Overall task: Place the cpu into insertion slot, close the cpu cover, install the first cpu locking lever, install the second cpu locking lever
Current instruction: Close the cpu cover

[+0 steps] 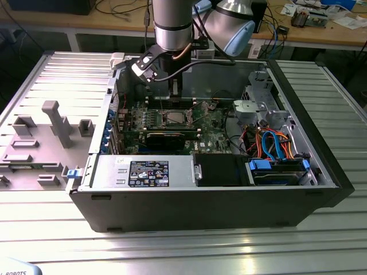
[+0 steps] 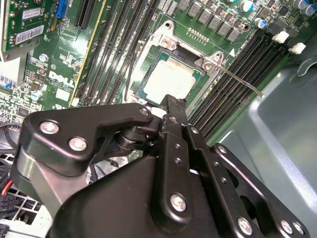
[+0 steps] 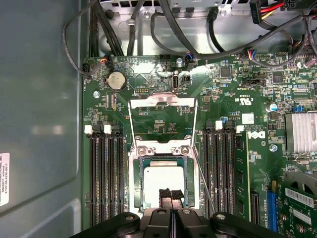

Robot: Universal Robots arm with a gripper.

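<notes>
CPU (image 3: 161, 179) is seated in the insertion slot (image 3: 159, 147). CPU cover (image 3: 163, 100) lies swung open. Gripper (image 3: 171, 194) hangs over the chip's edge, fingers pressed together, holding nothing.

Matt silvery metal cpu (image 3: 158, 178)

The arm (image 1: 172, 23) stands vertical. Its gripper (image 3: 171, 196) points straight down, finger pads (image 3: 165, 194) pressed together, with nothing held between them.

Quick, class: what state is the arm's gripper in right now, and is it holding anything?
Gripper: closed, pads together, holding nothing, tips over the cpu.
</notes>
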